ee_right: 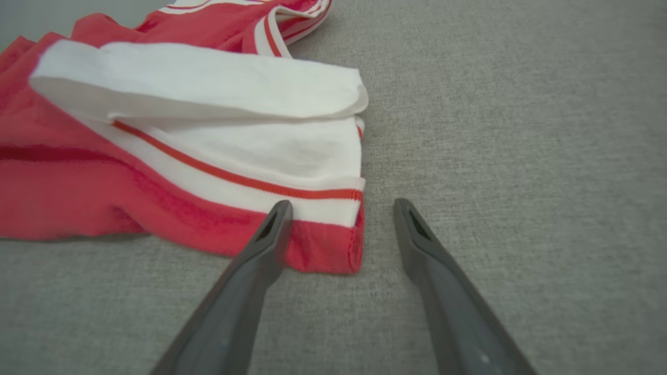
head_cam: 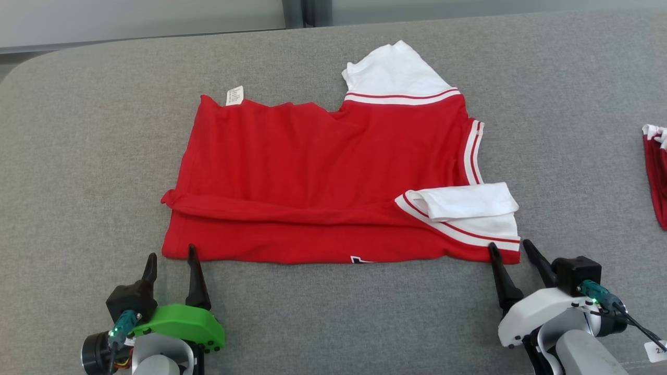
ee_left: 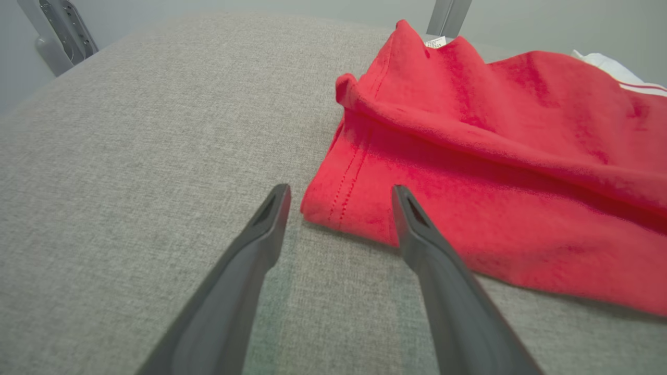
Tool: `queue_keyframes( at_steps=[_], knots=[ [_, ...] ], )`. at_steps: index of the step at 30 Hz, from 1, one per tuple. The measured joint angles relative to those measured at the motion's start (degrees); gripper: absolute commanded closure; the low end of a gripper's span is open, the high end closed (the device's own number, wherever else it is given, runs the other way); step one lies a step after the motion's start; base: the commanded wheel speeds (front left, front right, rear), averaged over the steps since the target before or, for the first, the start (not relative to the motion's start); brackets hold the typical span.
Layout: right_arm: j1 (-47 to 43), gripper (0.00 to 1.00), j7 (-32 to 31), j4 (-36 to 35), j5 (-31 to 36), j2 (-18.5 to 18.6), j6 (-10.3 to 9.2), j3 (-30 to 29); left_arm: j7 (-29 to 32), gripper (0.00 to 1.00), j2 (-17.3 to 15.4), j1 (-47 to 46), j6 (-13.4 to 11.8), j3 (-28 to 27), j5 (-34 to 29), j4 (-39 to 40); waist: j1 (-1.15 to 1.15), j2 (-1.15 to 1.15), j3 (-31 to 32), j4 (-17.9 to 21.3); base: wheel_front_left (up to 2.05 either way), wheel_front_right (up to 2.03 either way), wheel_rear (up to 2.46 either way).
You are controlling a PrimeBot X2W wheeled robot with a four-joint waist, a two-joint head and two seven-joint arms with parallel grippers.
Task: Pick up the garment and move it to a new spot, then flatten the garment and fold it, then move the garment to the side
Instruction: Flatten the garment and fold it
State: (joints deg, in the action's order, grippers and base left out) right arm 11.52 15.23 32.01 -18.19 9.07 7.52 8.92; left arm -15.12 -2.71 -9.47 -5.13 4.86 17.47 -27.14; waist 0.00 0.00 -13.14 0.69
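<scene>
The garment (head_cam: 323, 172), a red T-shirt with white sleeves and striped trim, lies spread on the grey padded table (head_cam: 78, 156), its near long edge folded over onto itself. A small white label (head_cam: 235, 96) sticks out at its far left corner. My left gripper (head_cam: 172, 256) stands open at the garment's near left corner (ee_left: 333, 208), fingers empty. At the near right corner (ee_right: 333, 245), by the folded white sleeve (ee_right: 208, 83), my right gripper (head_cam: 508, 249) is open too, gripping nothing.
A smaller red bunched cloth with white trim (head_cam: 655, 172) lies at the table's far right edge. The table's rounded back edge runs along a pale wall, where a grey post (head_cam: 299, 13) stands. Bare grey surface surrounds the garment.
</scene>
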Motion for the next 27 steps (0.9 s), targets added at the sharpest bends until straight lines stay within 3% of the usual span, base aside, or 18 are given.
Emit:
queue_keyframes(
  at_steps=[1, 3, 5, 19, 20, 21, 27],
  knots=[
    [0.43, 0.00, 0.02, 0.77, -0.01, 0.05, 0.00, 0.49, 0.00, 0.00, 0.00, -0.02, 0.01, 0.02, 0.07, -0.07, 0.00, 0.00, -0.09, -0.04, 0.00, 0.00, 0.00],
    [1.43, 0.67, 0.25, 1.90, -0.38, 0.35, -0.03, 1.65, 0.00, 0.00, 0.00, -0.15, 0.01, -0.08, 0.23, -0.22, 0.00, 0.00, -0.31, -0.12, 0.00, 0.00, 0.00],
    [2.06, 1.00, 0.29, 2.31, -0.83, 0.69, -0.03, 2.48, 0.00, 0.00, 0.00, -0.53, 0.02, -0.33, 0.33, -0.36, 0.00, 0.00, -0.50, -0.19, 0.00, 0.00, 0.00],
    [2.82, 1.00, 0.00, -0.18, -3.71, 1.81, 0.03, 5.43, 0.00, 0.00, 0.00, -3.31, 1.43, -1.05, 3.14, -5.14, 0.00, 0.00, -1.74, 0.82, 0.00, 0.00, 0.00],
    [2.86, 1.00, 0.00, -0.31, -3.97, 1.88, 0.03, 5.55, 0.00, 0.14, -0.01, -3.51, 1.67, -0.86, 3.16, -5.58, 0.00, 0.00, -1.89, 0.87, 0.00, 0.00, 0.00],
    [2.87, 1.00, 0.00, -0.44, -4.07, 1.91, 0.03, 5.58, -0.02, 0.97, 0.00, -3.64, 1.96, -0.66, 3.34, -5.91, 0.00, 0.00, -2.01, 0.92, 0.00, 0.00, 0.00],
    [3.20, 1.00, -0.01, -1.00, -5.35, 1.86, 0.03, 5.45, -0.05, 1.00, -0.01, -4.13, 2.93, 0.18, 3.67, -6.45, 0.00, 0.00, -1.92, 0.95, 0.00, 0.00, 0.00]
  ],
)
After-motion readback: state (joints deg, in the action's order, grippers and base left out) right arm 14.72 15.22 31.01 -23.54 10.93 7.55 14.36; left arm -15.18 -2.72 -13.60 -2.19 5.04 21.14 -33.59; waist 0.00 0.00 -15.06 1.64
